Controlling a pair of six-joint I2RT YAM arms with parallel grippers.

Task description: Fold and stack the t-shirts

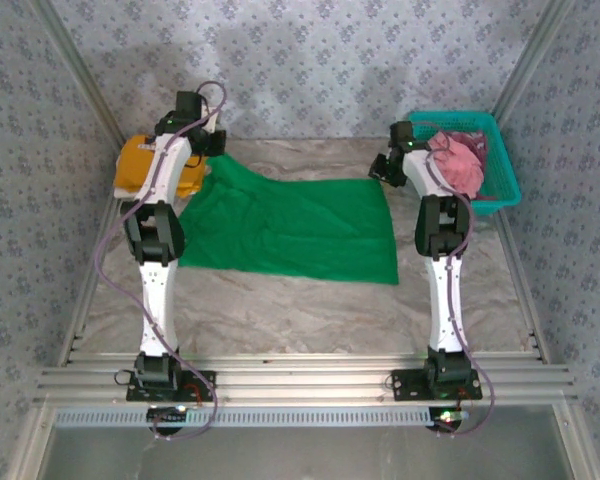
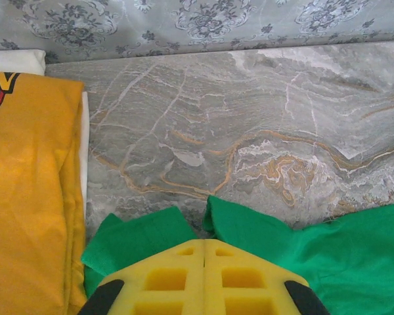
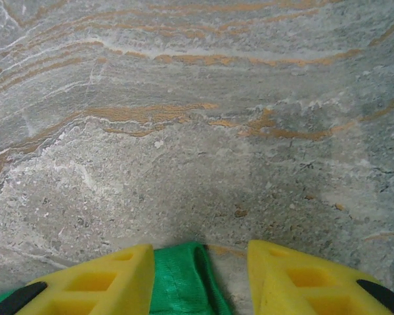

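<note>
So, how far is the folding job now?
Done: the yellow shirt lies folded at the far left. In hand: the green shirt lies spread out, the left fingers shut on one corner, the right fingers open around its edge. Left: the pink shirt, crumpled in the basket.

Left arm and right arm alike: white link shells, black joint housings; black base plates; thin purplish cables loop alongside each; fingers bright yellow, moulded with square pockets, black patches at outer edges
</note>
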